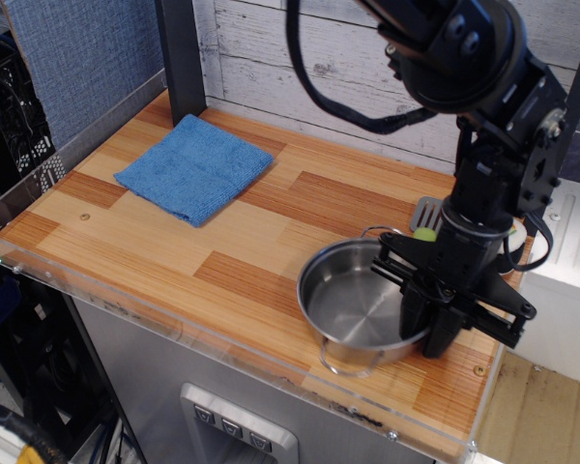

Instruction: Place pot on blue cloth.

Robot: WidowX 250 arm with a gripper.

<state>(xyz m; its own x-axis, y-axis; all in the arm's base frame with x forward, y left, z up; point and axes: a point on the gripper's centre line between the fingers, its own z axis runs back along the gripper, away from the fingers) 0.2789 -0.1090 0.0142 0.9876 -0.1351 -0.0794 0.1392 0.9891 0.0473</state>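
The shiny steel pot [360, 307] sits at the front right of the wooden table, with one wire handle toward the front edge and one at its far side. My gripper [428, 333] points down over the pot's right rim. Its two black fingers [413, 319] are drawn together, one inside the pot and one outside, shut on the rim. The blue cloth [195, 166] lies flat at the back left of the table, far from the pot and with nothing on it.
A grey slotted spatula [428, 210] with a green tip lies behind the pot, partly hidden by my arm. A dark post [182, 58] stands behind the cloth. A clear acrylic lip [174, 324] runs along the table's front edge.
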